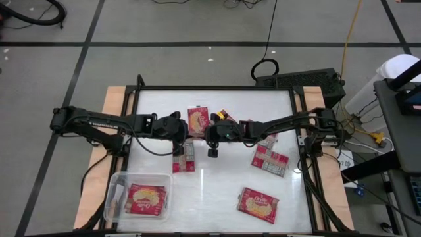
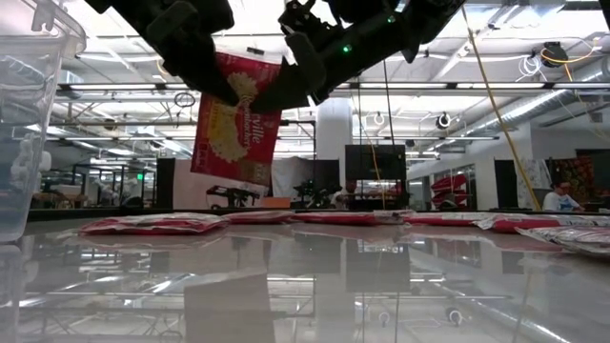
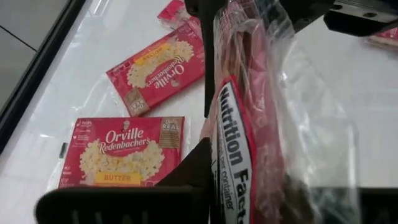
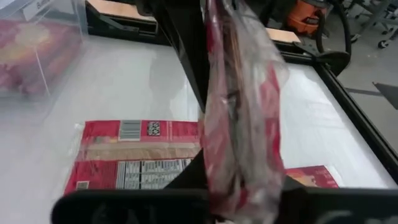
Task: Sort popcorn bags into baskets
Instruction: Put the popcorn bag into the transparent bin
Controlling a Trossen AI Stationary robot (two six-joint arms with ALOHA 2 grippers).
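1. At the far left of the surface (image 1: pixel 217 187), near its front corner, we see the clear basket (image 1: pixel 116 186). 1 popcorn bag (image 1: pixel 145 199) lies flat inside it, with the yellow picture up.
2. The left tool (image 1: pixel 183 131) reaches from the left side to the middle of the surface. In the left wrist view its fingers (image 3: pixel 198 168) are closed on a held bag (image 3: pixel 245 124), and the printed nutrition panel faces the camera.
3. In the low view this held bag (image 2: pixel 236 116) hangs upright in the air, above the bags on the surface, with both tools at its upper part.
4. Just under the left tool, a bag (image 1: pixel 183 158) lies on the surface with its grey-white back up, and another bag (image 1: pixel 198 120) lies just behind the tools with the picture up.
5. The right tool (image 1: pixel 200 135) comes from the right side and meets the left tool at the middle. In the right wrist view its fingers (image 4: pixel 186 50) are shut on the same held bag, which we see edge-on.
6. To the right, 2 bags (image 1: pixel 270 158) lie overlapping, near the right arm.
7. Nearer the front edge, at the right, 1 more bag (image 1: pixel 258 203) lies alone, well apart from the basket.
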